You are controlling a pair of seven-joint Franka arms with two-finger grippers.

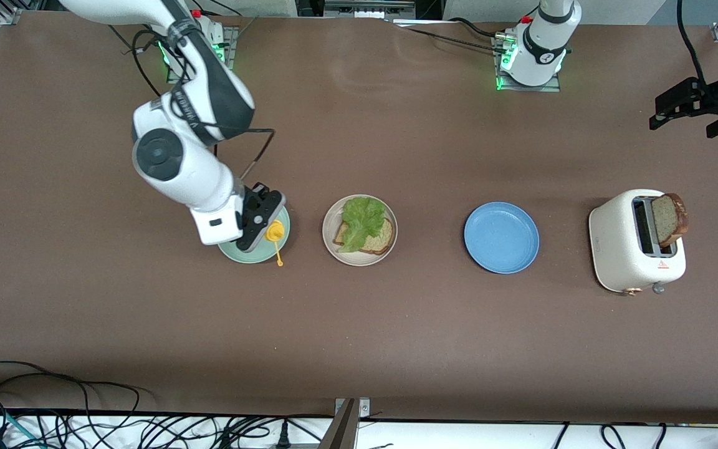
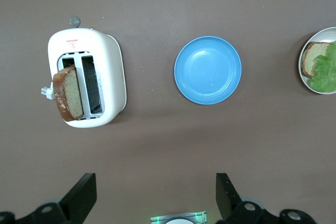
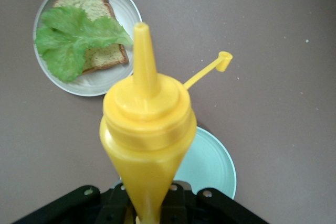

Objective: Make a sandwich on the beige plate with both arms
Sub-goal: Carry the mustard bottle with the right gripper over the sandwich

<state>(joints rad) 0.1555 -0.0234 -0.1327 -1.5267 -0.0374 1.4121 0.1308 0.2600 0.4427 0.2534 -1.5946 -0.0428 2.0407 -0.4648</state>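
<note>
Waiting high over the left arm's end of the table near the cream two-slot toaster [image 1: 637, 243], with the left gripper [image 2: 156, 195] spread wide and holding nothing. Hovering over the mint-green round plate [image 1: 253, 252], with the right gripper [image 1: 263, 215] pinching a yellow squeeze bottle [image 3: 147, 140], tethered cap off. Sitting half built on the round beige plate [image 1: 359, 258]: one brown bread slice [image 1: 379, 240] under a ruffled green lettuce leaf [image 1: 362, 219], second slice [image 1: 669, 219] waiting in the toaster.

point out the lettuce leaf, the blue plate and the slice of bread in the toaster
lettuce leaf [image 1: 361, 218], front view, middle of the leaf
blue plate [image 1: 501, 237], front view, bare centre of the plate
slice of bread [image 1: 669, 219], front view, cut face of the slice standing out of the toaster slot
</note>
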